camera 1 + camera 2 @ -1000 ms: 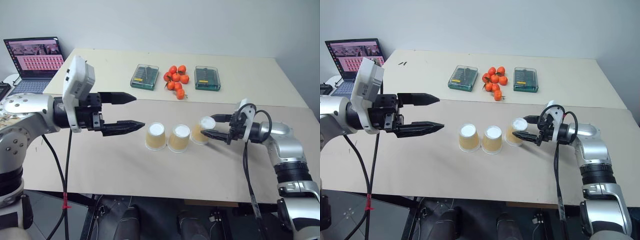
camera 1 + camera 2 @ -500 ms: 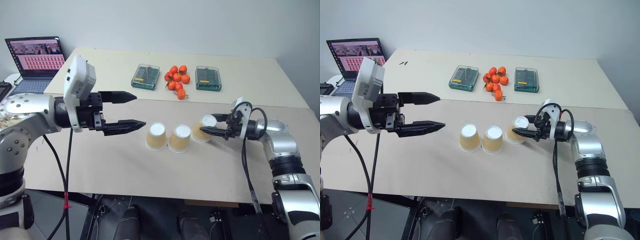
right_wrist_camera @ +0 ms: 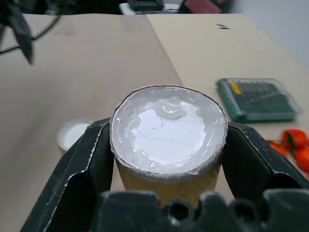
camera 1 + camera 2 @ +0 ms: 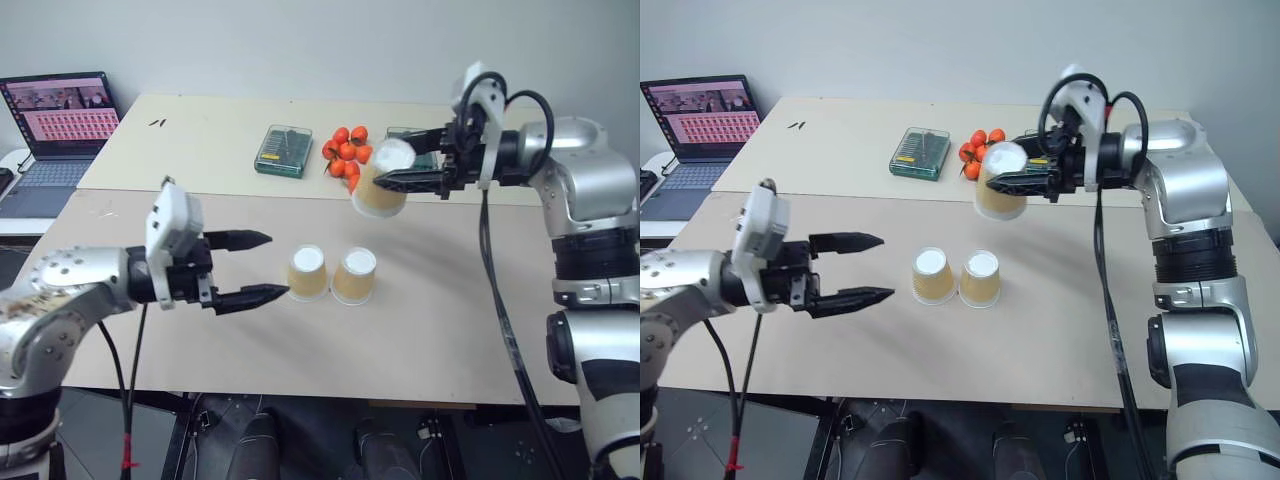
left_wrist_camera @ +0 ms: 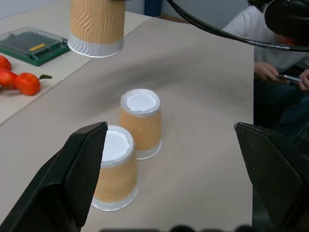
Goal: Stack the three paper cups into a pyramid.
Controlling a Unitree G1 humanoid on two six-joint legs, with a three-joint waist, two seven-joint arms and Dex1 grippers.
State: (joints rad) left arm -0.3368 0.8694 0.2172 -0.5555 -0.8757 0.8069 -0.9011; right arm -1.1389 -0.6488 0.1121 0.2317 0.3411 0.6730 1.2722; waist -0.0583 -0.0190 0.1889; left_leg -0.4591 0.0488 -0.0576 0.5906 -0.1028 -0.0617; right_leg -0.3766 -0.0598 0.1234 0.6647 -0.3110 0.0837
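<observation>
One green-lidded box [image 4: 414, 140] is partly hidden behind the raised cup [image 4: 381, 186], which is pinched by the right gripper [image 4: 392, 171] above the table's middle. Three cups are counted; two [image 4: 308, 272] [image 4: 354, 275] stand upside down, touching, mid-table. The left gripper [image 4: 266, 265] is spread beside them

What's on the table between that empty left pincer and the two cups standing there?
Nothing: in the left eye view only bare table lies between the left pincer and the two standing cups.
</observation>
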